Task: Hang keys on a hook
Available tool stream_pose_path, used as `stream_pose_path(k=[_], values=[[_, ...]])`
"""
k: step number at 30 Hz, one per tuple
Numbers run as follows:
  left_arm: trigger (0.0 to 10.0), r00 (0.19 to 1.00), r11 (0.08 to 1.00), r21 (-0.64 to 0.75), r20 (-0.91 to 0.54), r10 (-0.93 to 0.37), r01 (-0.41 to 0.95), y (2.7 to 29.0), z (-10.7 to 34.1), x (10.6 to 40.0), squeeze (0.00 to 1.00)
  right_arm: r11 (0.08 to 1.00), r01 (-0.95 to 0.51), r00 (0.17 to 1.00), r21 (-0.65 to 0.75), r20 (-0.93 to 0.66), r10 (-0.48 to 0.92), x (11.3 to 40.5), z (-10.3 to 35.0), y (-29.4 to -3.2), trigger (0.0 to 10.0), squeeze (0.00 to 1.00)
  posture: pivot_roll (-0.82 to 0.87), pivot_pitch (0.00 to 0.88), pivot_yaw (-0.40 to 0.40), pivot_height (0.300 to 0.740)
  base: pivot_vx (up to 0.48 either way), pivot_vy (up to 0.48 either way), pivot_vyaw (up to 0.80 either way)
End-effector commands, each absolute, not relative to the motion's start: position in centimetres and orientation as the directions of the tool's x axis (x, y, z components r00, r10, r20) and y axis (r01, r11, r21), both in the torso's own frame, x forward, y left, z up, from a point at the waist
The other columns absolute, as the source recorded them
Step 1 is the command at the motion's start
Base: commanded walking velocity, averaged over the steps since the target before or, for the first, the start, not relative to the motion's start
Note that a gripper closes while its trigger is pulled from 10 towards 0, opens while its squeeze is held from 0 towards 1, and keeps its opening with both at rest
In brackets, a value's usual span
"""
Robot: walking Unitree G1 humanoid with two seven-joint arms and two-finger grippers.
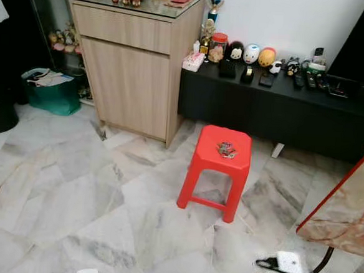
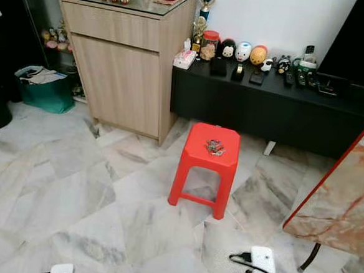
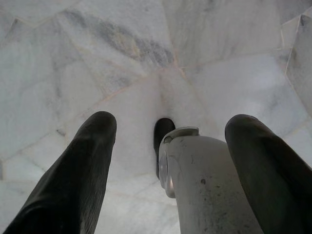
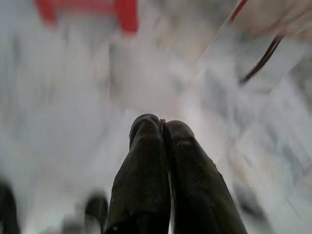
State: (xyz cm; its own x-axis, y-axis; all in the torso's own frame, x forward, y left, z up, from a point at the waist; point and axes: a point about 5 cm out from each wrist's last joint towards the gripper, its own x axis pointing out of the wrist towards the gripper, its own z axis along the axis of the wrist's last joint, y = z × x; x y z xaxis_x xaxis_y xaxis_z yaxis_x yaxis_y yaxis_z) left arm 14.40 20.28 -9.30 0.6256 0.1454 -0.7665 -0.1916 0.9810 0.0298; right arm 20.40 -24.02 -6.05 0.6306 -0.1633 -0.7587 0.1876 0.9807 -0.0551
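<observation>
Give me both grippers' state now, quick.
Left gripper: open, holding nothing, pointing down at the marble floor.
Right gripper: shut, holding nothing.

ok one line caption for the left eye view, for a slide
Bunch of keys lying on a red plastic stool on a marble floor, in front of a wooden cabinet and a low black bench.
</observation>
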Motion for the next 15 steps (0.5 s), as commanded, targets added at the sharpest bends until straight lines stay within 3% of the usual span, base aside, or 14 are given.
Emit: stream_pose_path(k=[1,9,15], values=[[10.0,0.621,0.981,0.039,-0.769,0.150,-0.189,20.4,-9.4,14.2,0.00,0.961,0.268,0.741,-0.063,-0.624,-0.247,22.8,-3.9,-25.2,10.0,0.00,-0.02,0.000,-0.064,0.740,0.000,0.000,0.00],[10.0,0.624,0.981,0.063,-0.763,0.167,-0.185,20.6,-9.3,14.3,0.00,0.912,0.410,0.871,-0.015,-0.292,-0.396,25.9,0.8,-26.1,10.0,0.00,-0.03,0.000,-0.057,0.740,0.000,0.000,0.00],[10.0,0.626,0.980,0.069,-0.760,0.172,-0.185,20.7,-9.2,14.3,0.00,0.879,0.468,0.882,0.096,-0.108,-0.458,27.8,4.0,-25.4,10.0,0.00,-0.03,0.000,-0.061,0.740,0.000,0.000,0.00]])
